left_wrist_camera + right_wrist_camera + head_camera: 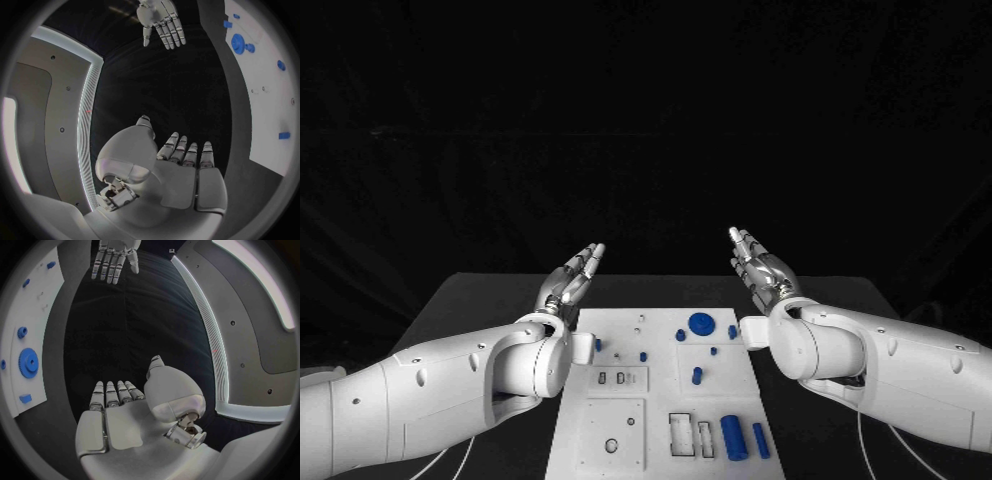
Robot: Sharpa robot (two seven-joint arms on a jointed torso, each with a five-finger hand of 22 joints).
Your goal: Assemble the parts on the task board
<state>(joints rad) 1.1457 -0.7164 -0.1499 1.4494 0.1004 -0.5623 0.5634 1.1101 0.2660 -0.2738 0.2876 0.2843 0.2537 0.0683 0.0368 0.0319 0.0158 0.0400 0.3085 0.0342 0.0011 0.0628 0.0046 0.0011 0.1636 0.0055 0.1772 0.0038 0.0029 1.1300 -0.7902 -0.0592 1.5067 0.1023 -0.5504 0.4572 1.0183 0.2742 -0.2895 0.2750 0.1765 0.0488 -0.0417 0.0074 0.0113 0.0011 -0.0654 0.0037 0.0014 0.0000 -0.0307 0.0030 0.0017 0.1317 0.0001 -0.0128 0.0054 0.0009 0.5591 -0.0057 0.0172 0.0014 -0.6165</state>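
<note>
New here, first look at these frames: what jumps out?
The two silver hands, raised with fingers straight and holding nothing: the left hand and right hand flank the far end of the board, palms facing each other. Between the white arms lies the white task board on the black table. On it, a big blue gear sits near the far end and two blue cylinders near the close right corner.

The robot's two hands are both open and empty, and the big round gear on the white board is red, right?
Not quite: the big gear is blue, as the head view shows. The left hand and right hand are indeed open and empty, and the board is white.
</note>
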